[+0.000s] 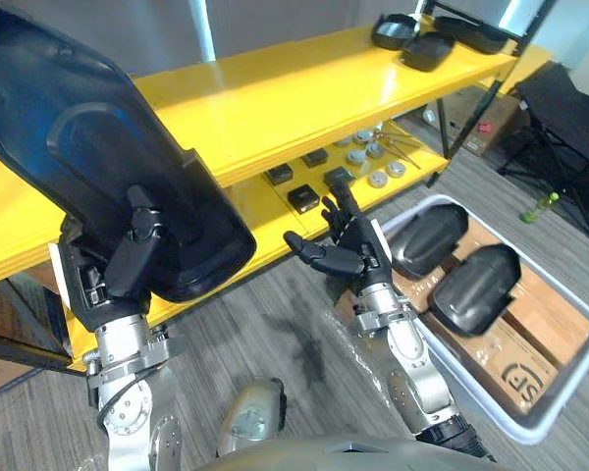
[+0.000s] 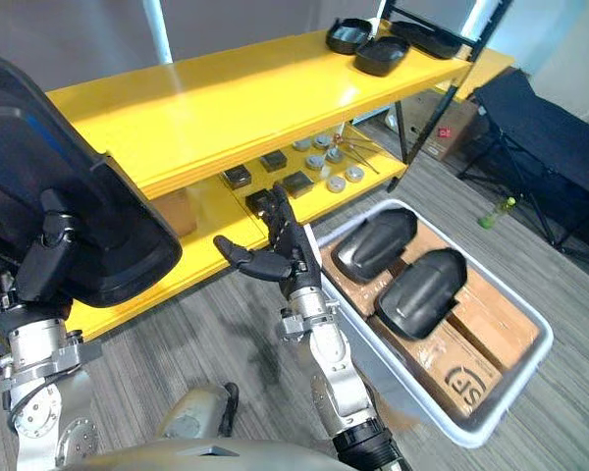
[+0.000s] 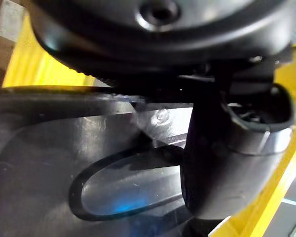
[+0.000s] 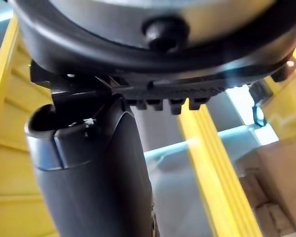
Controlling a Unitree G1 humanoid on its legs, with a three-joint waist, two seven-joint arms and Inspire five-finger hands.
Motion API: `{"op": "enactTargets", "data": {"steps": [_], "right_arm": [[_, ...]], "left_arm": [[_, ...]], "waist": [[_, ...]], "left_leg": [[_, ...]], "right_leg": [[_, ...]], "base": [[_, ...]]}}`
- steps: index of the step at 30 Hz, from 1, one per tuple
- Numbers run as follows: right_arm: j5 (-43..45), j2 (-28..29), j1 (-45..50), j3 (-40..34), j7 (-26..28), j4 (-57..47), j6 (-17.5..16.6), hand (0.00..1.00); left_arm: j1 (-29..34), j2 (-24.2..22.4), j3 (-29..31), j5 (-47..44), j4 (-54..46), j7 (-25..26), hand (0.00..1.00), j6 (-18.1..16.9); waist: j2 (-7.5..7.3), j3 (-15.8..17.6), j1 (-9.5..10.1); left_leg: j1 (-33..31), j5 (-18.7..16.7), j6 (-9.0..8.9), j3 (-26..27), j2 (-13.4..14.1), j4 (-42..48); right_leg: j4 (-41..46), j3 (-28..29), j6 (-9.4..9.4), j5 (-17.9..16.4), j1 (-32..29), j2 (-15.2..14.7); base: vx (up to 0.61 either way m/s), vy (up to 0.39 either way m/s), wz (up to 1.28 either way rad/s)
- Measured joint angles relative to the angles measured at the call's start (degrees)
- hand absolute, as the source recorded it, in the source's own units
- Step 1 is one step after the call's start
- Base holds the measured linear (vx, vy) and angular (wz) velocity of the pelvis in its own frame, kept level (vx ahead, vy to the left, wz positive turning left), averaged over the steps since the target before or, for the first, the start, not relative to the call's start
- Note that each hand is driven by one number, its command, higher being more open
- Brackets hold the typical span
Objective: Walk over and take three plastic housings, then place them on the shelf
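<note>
Left robot hand (image 1: 128,253) grips housing (image 1: 88,147) at shelf (image 1: 304,88); right robot hand (image 1: 348,250) wide, empty. I judge placement pending; two more housings (image 1: 476,285) in bin (image 2: 393,383).

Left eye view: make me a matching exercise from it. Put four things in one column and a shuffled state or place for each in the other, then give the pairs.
Things
1. left hand
2. right hand
3. bin
4. small round parts

States or places
A. lie on the lower yellow shelf
B. open, holding nothing
C. holds two black housings on cardboard
D. shut on a big black housing

Pairs: 1-D, 2-B, 3-C, 4-A
</note>
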Motion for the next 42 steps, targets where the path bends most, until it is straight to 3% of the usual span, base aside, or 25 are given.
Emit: {"op": "enactTargets", "data": {"steps": [1, 2, 4, 6, 8, 9, 13, 14, 16, 17, 18, 19, 22, 23, 24, 25, 26, 27, 29, 31, 34, 37, 42], "right_arm": [[0.0, 0.22, -0.97, -0.24, -0.29, 0.0, -0.39, 1.0], [0.0, 0.2, -1.77, -0.71, -0.26, 0.04, -1.1, 1.0], [0.09, 0.1, -3.77, -1.93, 0.12, 0.02, -1.47, 1.0], [0.31, -0.14, -5.42, -3.79, 0.37, -0.54, -1.68, 1.0], [0.94, -0.65, -5.4, -5.98, 0.23, -1.07, -2.23, 1.0], [2.82, -1.13, -5.35, -7.99, 0.06, -1.07, -2.24, 1.0], [3.13, -2.52, -6.2, -11.18, 0.43, -1.07, -2.46, 1.0], [3.11, -3.83, -6.65, -11.33, 0.85, -0.96, -2.47, 1.0], [3.35, -5.06, -7.06, -11.75, 1.73, -0.98, -2.74, 1.0], [5.14, -5.5, -6.94, -13.76, 3.29, -1.08, -2.84, 1.0], [5.27, -5.55, -6.93, -14.39, 3.41, -1.09, -2.85, 1.0], [5.05, -5.39, -6.84, -17.85, 3.56, -1.1, -3.63, 1.0], [4.83, -5.45, -7.01, -22.19, 3.05, -3.88, -6.14, 1.0], [4.82, -5.5, -7.03, -23.27, 2.53, -4.92, -7.3, 1.0], [4.81, -5.61, -7.06, -23.62, 2.46, -5.09, -7.83, 1.0], [4.82, -6.6, -7.0, -24.09, 2.15, -5.68, -8.65, 1.0], [4.8, -8.26, -6.94, -24.15, 1.38, -6.86, -8.77, 1.0], [4.58, -7.88, -6.6, -24.17, 0.89, -6.91, -9.18, 1.0], [4.44, -6.77, -4.9, -24.19, -0.9, -7.95, -9.32, 1.0], [4.93, -5.35, -2.76, -24.97, -0.71, -8.84, -9.3, 1.0], [4.98, -2.18, 0.51, -26.6, -0.86, -9.22, -9.22, 1.0], [4.98, -1.8, 2.67, -28.59, -0.94, -9.84, -8.37, 1.0], [5.24, -1.76, 5.88, -28.98, -0.37, -13.07, -4.95, 1.0]], "left_arm": [[-1.03, 0.25, 0.4, 0.02, 0.12, 1.01, 0.0, 0.0], [-1.82, 0.26, 0.43, 0.02, 0.35, 1.91, 0.0, -0.01], [-2.62, 0.31, 0.56, 0.01, 0.42, 2.59, 0.0, -0.04], [-2.78, 0.5, 0.37, 0.23, 0.62, 3.04, 0.0, -0.06], [-2.71, 0.55, -0.11, 1.07, 1.85, 2.78, 0.0, -0.07], [-2.62, 0.54, -0.13, 1.05, 3.57, 2.41, 0.0, -0.06], [-2.05, 0.54, 0.66, 0.86, 5.5, 3.01, 0.0, -0.06], [-1.83, -0.05, 0.98, 0.38, 6.43, 3.06, 0.0, -0.13], [-0.88, -0.24, 1.05, -0.61, 7.59, 2.74, 0.0, -0.13], [-0.95, -0.22, 0.67, -1.06, 8.01, 0.98, 0.0, -0.11], [-1.02, -0.23, 0.51, -1.13, 8.12, 0.57, 0.0, -0.11], [-2.27, -0.18, -0.18, -1.13, 9.7, -2.01, 0.0, -0.09], [-3.23, -0.17, -1.07, -0.42, 10.6, -5.09, 0.0, -0.07], [-3.33, -0.07, -1.79, -0.17, 10.6, -5.96, 0.0, -0.03], [-3.33, -0.05, -2.28, -0.16, 10.6, -6.5, 0.0, 0.06], [-3.46, -0.04, -3.32, -0.16, 10.6, -7.99, 0.0, 0.15], [-3.87, 0.06, -4.17, -0.23, 10.6, -9.74, 0.0, 0.45], [-4.69, 0.7, -4.3, -0.48, 10.84, -10.65, 0.0, 1.25], [-7.1, 3.76, -4.66, -1.47, 10.78, -12.56, 0.0, 2.84], [-9.03, 5.1, -4.57, -1.88, 10.69, -12.67, 0.0, 4.43], [-9.84, 4.75, -4.79, -4.25, 10.68, -11.61, 0.0, 8.16], [-12.41, 4.82, -5.73, -4.64, 10.76, -9.77, 0.0, 12.25], [-24.26, 6.72, -6.92, -3.66, 21.46, -2.6, 0.0, 15.57]], "waist": [[-0.09, 0.01, -0.81], [0.14, 0.13, -0.72], [0.55, 0.04, -0.59], [1.62, -0.3, -0.91], [1.5, -0.44, -2.29], [1.33, -0.59, -2.92], [0.8, -1.06, -3.06], [1.92, -1.11, -2.86], [3.31, -1.4, -2.6], [3.86, -1.19, -3.47], [3.96, -1.12, -3.54], [4.02, -0.91, -3.58], [4.57, -0.66, -4.31], [4.95, -0.49, -5.19], [5.18, -0.63, -5.22], [5.92, -0.89, -5.28], [8.2, -1.59, -5.35], [7.62, -1.6, -5.37], [4.41, -1.9, -6.95], [2.61, -1.76, -7.58], [2.33, -1.76, -9.05], [2.27, -1.73, -10.4], [1.98, -1.55, -12.3]], "left_leg": [[2.23, 0.07, 1.2, -1.04, -0.87, -1.35], [5.08, 0.26, 1.1, -1.21, -1.45, -3.18], [8.33, 0.19, 0.82, -1.39, -2.32, -5.96], [9.27, 0.22, 0.75, -2.29, -2.67, -6.89], [10.59, 0.12, 0.6, -5.3, -4.48, -7.23], [12.42, 0.08, 0.52, -7.02, -5.72, -8.44], [13.21, -2.08, -1.06, -6.63, -6.06, -8.69], [13.2, -2.74, -1.3, -6.07, -5.09, -8.18], [11.44, -4.15, -3.68, -2.2, -2.53, -3.88], [8.49, -5.29, -5.69, 1.28, -0.66, 3.75], [7.67, -5.48, -6.4, 2.27, -0.21, 5.88], [5.77, -6.95, -5.07, 7.54, 2.99, 9.93], [2.89, -7.23, -6.61, 7.59, 7.84, 7.04], [2.07, -5.97, -8.58, 5.57, 9.49, 4.65], [2.29, -4.84, -9.25, 4.6, 9.88, 2.53], [3.15, -0.56, -9.58, 3.3, 11.53, -2.0], [4.2, 5.14, -11.15, 3.38, 12.78, -5.1], [5.13, 4.87, -10.48, 4.71, 11.89, -4.74], [6.68, 4.55, -8.29, 8.31, 8.1, -7.82], [6.79, 4.41, -7.2, 10.66, 6.84, -7.75], [8.37, 3.64, -6.58, 12.97, 6.73, -7.98], [8.81, 3.11, -6.54, 14.14, 6.95, -8.14], [10.34, 2.35, -7.12, 17.17, 7.53, -8.53]], "right_leg": [[2.84, 1.55, 1.29, -3.42, -2.0, 1.69], [2.41, 1.39, 1.41, -5.62, -3.4, 3.15], [-2.47, 0.7, 0.84, -7.0, -6.74, 5.28], [-11.96, 3.16, 2.44, -5.97, -10.35, 8.45], [-18.61, 7.34, 5.33, -3.84, -11.82, 9.55], [-20.9, 8.87, 4.68, -2.31, -11.53, 9.25], [-26.41, 6.99, 0.78, 4.4, -8.77, 10.87], [-27.17, 6.43, 1.64, 5.06, -8.04, 11.59], [-30.78, 4.83, 1.03, 5.14, -5.16, 13.54], [-33.78, 3.13, 0.3, 5.46, -1.93, 14.34], [-34.39, 2.81, 0.29, 5.46, -1.11, 14.41], [-35.97, 1.8, -0.01, 5.26, 1.82, 14.23], [-37.63, 1.67, 0.47, 4.81, 4.69, 13.05], [-37.79, 1.74, 1.19, 4.45, 5.99, 12.46], [-37.59, 2.16, 1.7, 4.25, 6.38, 12.14], [-36.97, 3.63, 3.15, 3.78, 6.13, 12.03], [-36.55, 5.22, 5.05, 3.23, 6.09, 12.13], [-36.03, 6.28, 5.45, 2.91, 6.09, 10.87], [-36.86, 8.49, 6.74, 3.67, 5.16, 6.75], [-37.22, 10.09, 8.47, 5.0, 4.32, 5.17], [-38.0, 10.61, 8.56, 7.76, 4.27, 4.93], [-38.37, 11.4, 8.56, 8.45, 3.95, 5.05], [-39.69, 13.83, 8.45, 8.62, 3.84, 5.76]], "base": [[0.29, 0.137, 0.4], [0.29, 0.138, 0.28], [0.26, 0.111, 0.14], [0.26, 0.087, 0.4], [0.28, -0.004, 1.0], [0.31, -0.071, 1.12], [0.28, -0.14, 0.85], [0.24, -0.153, 0.45], [0.31, -0.161, 0.36], [0.24, -0.109, 0.42], [0.22, -0.076, 0.55], [0.14, -0.043, 0.33], [0.15, 0.014, 0.16], [0.13, 0.12, -0.05], [0.11, 0.2, -0.34], [0.09, 0.296, -0.68], [0.11, 0.419, -0.72], [0.09, 0.372, -0.66], [0.09, 0.317, -0.42], [0.11, 0.263, -0.38], [0.06, 0.106, -0.45], [0.0, 0.041, -0.25], [-0.06, -0.003, -0.36]]}}
